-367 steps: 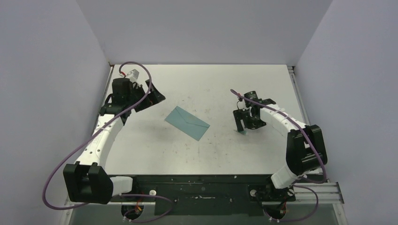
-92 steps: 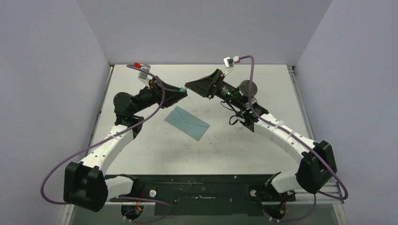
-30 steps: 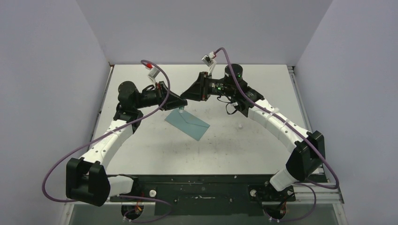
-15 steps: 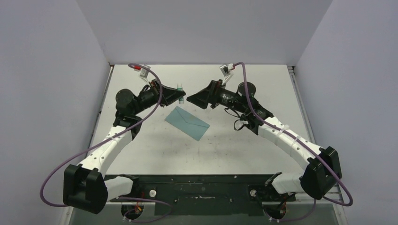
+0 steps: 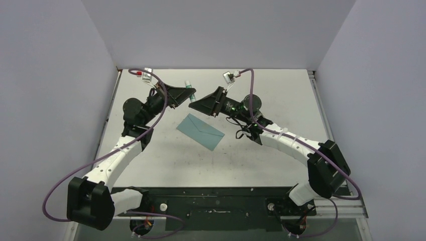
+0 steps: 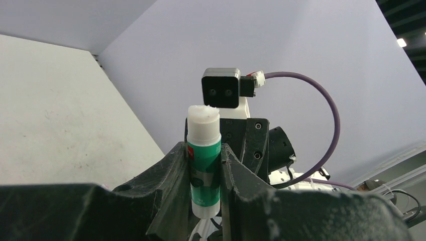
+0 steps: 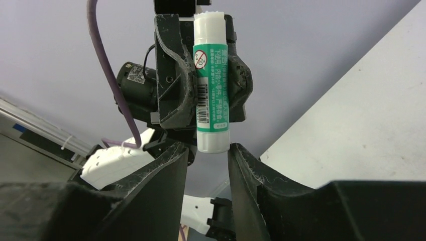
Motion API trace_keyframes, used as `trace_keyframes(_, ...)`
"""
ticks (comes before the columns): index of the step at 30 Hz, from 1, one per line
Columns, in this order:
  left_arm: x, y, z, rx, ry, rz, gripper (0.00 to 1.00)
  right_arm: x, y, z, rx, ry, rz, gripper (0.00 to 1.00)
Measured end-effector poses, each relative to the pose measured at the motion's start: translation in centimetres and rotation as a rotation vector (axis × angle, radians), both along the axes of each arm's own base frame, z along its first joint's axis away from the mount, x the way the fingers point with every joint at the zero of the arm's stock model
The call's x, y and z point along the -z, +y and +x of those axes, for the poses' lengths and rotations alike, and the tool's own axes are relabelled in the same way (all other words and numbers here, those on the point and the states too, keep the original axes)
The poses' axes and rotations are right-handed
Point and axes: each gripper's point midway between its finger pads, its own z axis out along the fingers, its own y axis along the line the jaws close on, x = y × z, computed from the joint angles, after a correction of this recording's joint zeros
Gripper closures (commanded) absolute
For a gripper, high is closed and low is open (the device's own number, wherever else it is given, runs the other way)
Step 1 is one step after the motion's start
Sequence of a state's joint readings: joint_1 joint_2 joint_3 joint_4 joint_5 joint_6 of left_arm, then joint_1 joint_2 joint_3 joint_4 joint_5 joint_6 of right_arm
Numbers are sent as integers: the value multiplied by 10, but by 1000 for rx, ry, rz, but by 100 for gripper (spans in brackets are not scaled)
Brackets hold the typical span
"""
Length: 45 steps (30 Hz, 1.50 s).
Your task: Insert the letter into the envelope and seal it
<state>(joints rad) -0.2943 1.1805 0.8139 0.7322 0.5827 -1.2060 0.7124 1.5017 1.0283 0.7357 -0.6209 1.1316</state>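
Note:
The teal envelope [image 5: 200, 131] lies flat on the table, flap side up, below both grippers. The letter is out of view. My left gripper [image 5: 187, 92] is shut on a white and green glue stick [image 6: 203, 125], held upright in the air with its bare white tip on top. My right gripper [image 7: 208, 149] faces it from the right. Its jaws stand a little apart on either side of the glue stick's [image 7: 212, 80] white bottom end, one finger close to it and a gap at the other. The left gripper [image 7: 211, 65] clamps the stick's middle in the right wrist view.
The grey table [image 5: 281, 95] is walled in by pale walls at the back and both sides. A black rail [image 5: 216, 201] with the arm bases runs along the near edge. Purple cables loop over both wrists.
Over the last second both grippers stayed in the air above the table. The left one tilted the stick upward. The right one opened wide, moved left under the stick, then narrowed its jaws.

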Motion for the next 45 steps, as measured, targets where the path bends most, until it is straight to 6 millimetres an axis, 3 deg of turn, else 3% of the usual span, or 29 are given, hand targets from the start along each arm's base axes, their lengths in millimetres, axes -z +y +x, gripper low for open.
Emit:
trace_keyframes(2,-2,1,0,-4,-1,-9,100,-3,1,0,-6,4,19,62)
trace_keyframes(6,-5,2,-2,-8,-7,-21,100,-10,0,-1,-15,0,49,45)
trace_keyframes(8,-5,3,-3,-9,-8,-23,100,-13,1,-1,-17,-4,59,46)
trace_keyframes(16,-10,5,-5,-18,-14,-41,100,-15,5,4,-20,-12,55,88)
trace_keyframes(18,-10,5,-4,-25,-8,-44,100,-14,6,6,-21,-19,48,94)
trace_keyframes(20,-10,6,-2,-34,-6,-47,100,-15,7,6,-20,-34,35,95)
trace_keyframes(24,-6,9,6,-74,25,-40,100,-10,10,16,11,-110,-60,95)
trace_keyframes(30,11,18,30,-185,163,14,100,5,9,44,150,-313,-345,95)
trace_keyframes(42,64,35,56,-355,452,111,100,51,16,75,385,-698,-825,94)
trace_keyframes(43,66,35,56,-360,465,118,100,53,17,75,394,-711,-850,89)
trace_keyframes(45,69,35,55,-362,476,124,100,55,16,74,396,-715,-872,65)
